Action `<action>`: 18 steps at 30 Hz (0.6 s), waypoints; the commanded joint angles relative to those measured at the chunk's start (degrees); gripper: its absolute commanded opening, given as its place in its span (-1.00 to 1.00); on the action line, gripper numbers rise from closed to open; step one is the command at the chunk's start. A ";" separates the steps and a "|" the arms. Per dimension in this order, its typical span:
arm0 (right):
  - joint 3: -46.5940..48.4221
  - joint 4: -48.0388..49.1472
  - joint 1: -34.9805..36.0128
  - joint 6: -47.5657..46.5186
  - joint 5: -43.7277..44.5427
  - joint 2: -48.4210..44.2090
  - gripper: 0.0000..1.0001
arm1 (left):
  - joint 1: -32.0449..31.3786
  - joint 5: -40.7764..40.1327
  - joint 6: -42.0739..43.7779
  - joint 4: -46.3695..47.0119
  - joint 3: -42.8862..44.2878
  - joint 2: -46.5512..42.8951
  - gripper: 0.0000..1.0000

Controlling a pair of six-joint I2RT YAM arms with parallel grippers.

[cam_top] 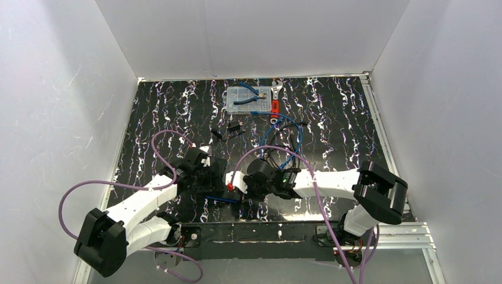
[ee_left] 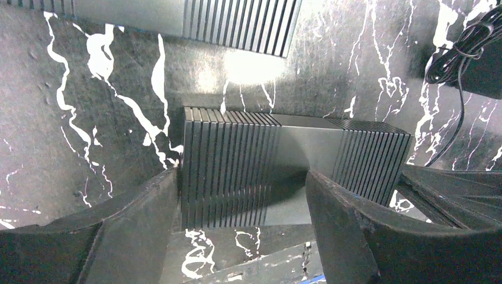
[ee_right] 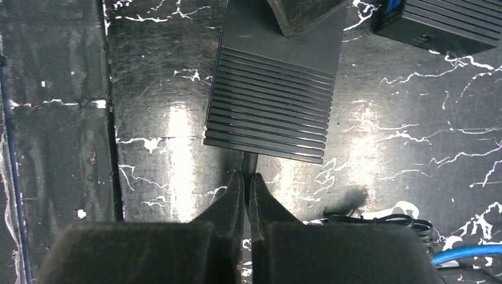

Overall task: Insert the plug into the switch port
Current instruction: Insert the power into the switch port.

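The switch is a flat black ribbed box (ee_right: 269,100) lying on the marbled table. Its port sits in the near edge (ee_right: 251,156). A thin dark plug (ee_right: 250,164) runs from my right gripper's tips up to that edge; how deep it sits is hidden. My right gripper (ee_right: 247,177) is shut on the plug. My left gripper (ee_left: 237,219) is open over the same box (ee_left: 237,160). One finger (ee_left: 136,231) stands by the box's end and the other (ee_left: 349,225) over its smooth middle, where it also shows from the right wrist (ee_right: 302,15). From above, both grippers meet at the table's near middle (cam_top: 222,184).
A second ribbed black box (ee_right: 441,26) lies just beyond the switch. A coiled black cable (ee_right: 379,220) and a blue cable (ee_right: 467,254) lie beside my right gripper. At the back stands a clear parts box (cam_top: 248,99) with pliers, beside a wrench (cam_top: 276,92). White walls enclose the table.
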 commanded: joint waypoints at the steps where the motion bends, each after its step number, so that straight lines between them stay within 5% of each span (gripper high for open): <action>1: -0.52 1.08 0.61 -2.00 -4.89 -1.61 -0.97 | -0.78 -0.03 -1.32 -3.29 1.97 -2.43 0.55; 13: -2.85 -6.42 0.61 -4.28 -4.03 -2.79 -0.97 | -0.77 -2.95 -0.53 -6.55 3.79 -5.35 0.96; 18: -2.79 -6.88 0.64 -2.51 -1.04 -5.44 -0.50 | -0.78 -5.61 -0.59 -7.01 4.92 -5.89 0.97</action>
